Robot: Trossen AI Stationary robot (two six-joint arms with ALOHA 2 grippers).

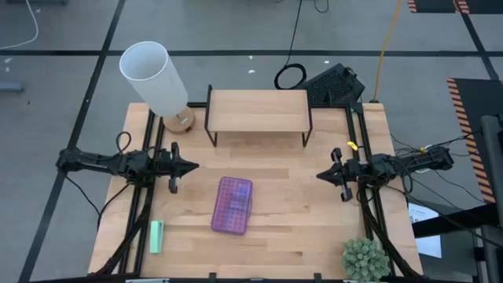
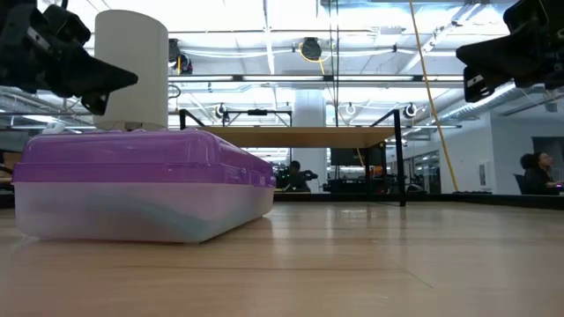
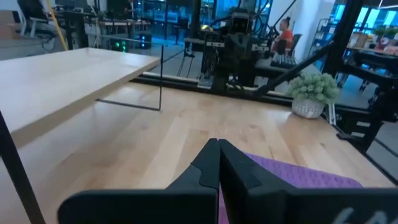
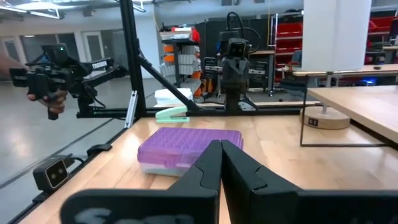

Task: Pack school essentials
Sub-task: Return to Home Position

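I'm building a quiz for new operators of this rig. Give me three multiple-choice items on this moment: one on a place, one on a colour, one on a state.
1. Where does the purple case lie?
A. On the small wooden shelf
B. On the table between the two arms
C. Beside the potted plant

2. What colour is the small block near the table's front-left edge?
A. Mint green
B. Red
C. Black

3. How do the left gripper and the right gripper stand?
A. Both shut and empty
B. Both wide open
C. Each clamped on the case

Answers: 1 B, the high view shows the case mid-table, apart from the shelf and the plant. 2 A, the block is pale green in the high view. 3 A, each wrist view shows the jaws pressed together with nothing between them.
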